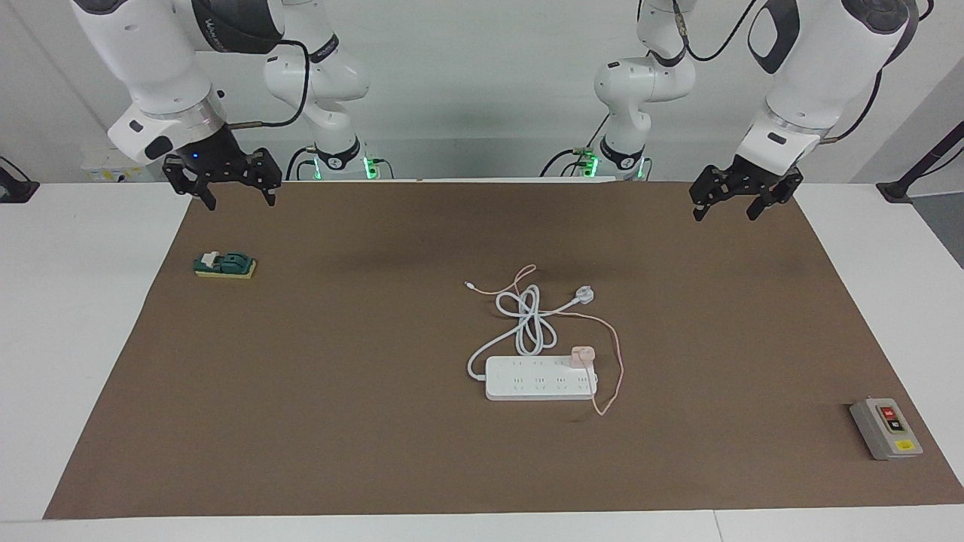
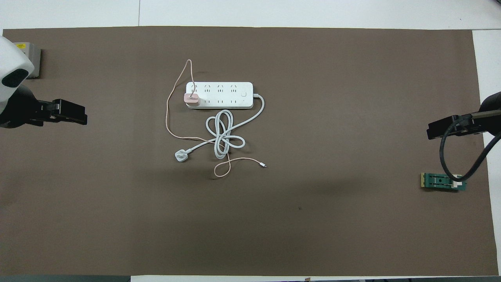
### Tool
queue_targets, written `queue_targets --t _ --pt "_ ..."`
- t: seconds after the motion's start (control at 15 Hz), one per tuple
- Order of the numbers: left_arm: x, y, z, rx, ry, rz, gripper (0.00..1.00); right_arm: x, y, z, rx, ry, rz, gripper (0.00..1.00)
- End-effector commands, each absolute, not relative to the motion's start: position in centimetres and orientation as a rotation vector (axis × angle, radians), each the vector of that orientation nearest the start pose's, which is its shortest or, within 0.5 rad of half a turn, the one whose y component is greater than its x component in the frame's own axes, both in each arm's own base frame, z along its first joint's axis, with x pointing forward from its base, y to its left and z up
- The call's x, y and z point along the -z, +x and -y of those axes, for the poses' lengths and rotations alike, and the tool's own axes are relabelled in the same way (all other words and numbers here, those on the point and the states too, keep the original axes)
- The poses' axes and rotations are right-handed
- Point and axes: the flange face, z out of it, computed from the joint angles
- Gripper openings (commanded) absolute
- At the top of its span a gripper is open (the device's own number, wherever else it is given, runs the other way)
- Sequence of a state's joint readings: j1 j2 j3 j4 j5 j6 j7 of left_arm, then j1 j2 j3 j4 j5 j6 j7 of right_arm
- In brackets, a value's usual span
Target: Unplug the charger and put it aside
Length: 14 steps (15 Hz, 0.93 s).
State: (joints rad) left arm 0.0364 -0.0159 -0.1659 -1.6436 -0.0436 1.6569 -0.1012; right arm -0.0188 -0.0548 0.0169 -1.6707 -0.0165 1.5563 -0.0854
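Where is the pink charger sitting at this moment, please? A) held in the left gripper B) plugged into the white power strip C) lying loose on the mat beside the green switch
B: the charger stands in an end socket of the power strip, and neither gripper is near it.

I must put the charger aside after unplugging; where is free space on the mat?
Bare mat lies between the power strip and the green switch, and between the strip and the grey button box. The charger and looped cords crowd the strip's robot side.
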Motion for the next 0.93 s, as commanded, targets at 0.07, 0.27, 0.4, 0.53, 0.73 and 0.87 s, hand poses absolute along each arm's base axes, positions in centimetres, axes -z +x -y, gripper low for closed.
queue_targets --t 0.07,0.27,0.4,0.53,0.73,0.87 --pt "-58.5 55.6 12.5 0.136 -3.23 0.251 1.0 -61.0 53.3 0.8 -0.045 -3.16 0.108 1.0" --pt "-55.1 58.2 16.8 0.151 -3.187 0.802 1.0 -61.1 53.4 1.0 -0.028 -3.157 0.093 1.0" --pt "-53.7 60.1 17.8 0.11 -3.094 1.165 1.0 -60.7 53.5 0.8 -0.02 -3.157 0.06 1.0" --pt "-52.3 60.8 17.8 0.049 -3.002 1.342 1.0 -59.4 53.9 -0.1 -0.007 -3.135 -0.127 1.0" --pt "-48.4 63.2 17.5 0.041 -2.662 1.837 1.0 -55.8 55.2 -4.4 -0.077 -3.032 -0.452 1.0" --pt "-46.4 62.6 19.0 0.134 -2.666 1.79 1.0 -52.8 56.8 -7.7 -0.128 -2.94 -0.673 1.0"
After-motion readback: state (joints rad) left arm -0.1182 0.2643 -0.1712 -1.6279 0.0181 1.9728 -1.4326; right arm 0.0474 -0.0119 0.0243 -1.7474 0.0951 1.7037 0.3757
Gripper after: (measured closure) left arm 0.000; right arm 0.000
